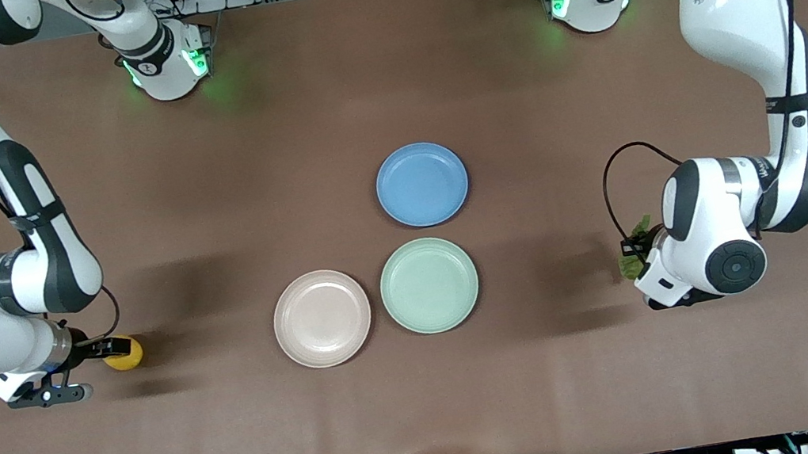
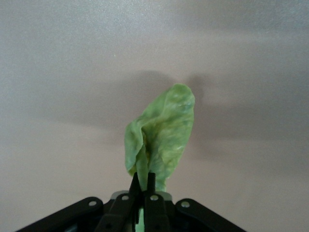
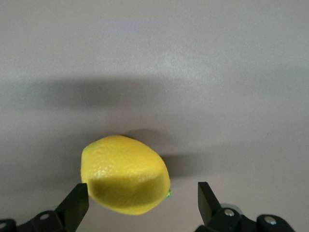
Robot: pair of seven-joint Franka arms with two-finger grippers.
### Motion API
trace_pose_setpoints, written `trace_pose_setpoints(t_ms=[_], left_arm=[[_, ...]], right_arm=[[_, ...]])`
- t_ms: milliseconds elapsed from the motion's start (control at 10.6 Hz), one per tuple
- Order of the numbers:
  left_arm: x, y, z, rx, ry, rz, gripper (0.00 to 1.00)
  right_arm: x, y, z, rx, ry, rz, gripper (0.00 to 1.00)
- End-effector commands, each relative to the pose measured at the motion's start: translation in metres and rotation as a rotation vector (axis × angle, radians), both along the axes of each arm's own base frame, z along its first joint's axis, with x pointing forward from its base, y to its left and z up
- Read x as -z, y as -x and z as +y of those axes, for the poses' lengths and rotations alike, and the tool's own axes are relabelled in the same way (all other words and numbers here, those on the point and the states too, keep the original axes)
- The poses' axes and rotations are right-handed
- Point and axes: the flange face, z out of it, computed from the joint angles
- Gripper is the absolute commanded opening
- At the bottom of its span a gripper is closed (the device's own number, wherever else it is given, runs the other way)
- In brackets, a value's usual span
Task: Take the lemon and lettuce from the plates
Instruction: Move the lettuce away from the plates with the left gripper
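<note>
Resting on the table toward the right arm's end, the lemon (image 3: pixel 125 175) lies between the right gripper's (image 3: pixel 142 205) spread fingers, untouched by one; all three plates (image 1: pixel 322 318) bare; left gripper (image 2: pixel 143 192) pinches the lettuce (image 2: pixel 161 133) stem, leaf pointing away.

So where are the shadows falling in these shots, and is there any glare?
Front view: soft dark patches on the table beside both arms, green glow at the bases. Left wrist view: the lettuce casts a blurred shadow on the table. Right wrist view: a dark band lies above the lemon; mild sheen, no harsh glare.
</note>
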Motion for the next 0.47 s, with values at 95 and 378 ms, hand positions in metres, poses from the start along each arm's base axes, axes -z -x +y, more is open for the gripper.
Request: trace_pose_setpoints(t_ms=[95, 378], left_arm=[[-0.005, -0.005, 0.021, 0.154, 0.044, 0.007, 1.0], [-0.015, -0.008, 0.029, 0.148, 0.045, -0.008, 1.0]], right_arm=[[-0.036, 0.004, -0.003, 0.017, -0.004, 0.022, 1.0], [-0.046, 0.017, -0.022, 0.05, -0.009, 0.078, 1.0]])
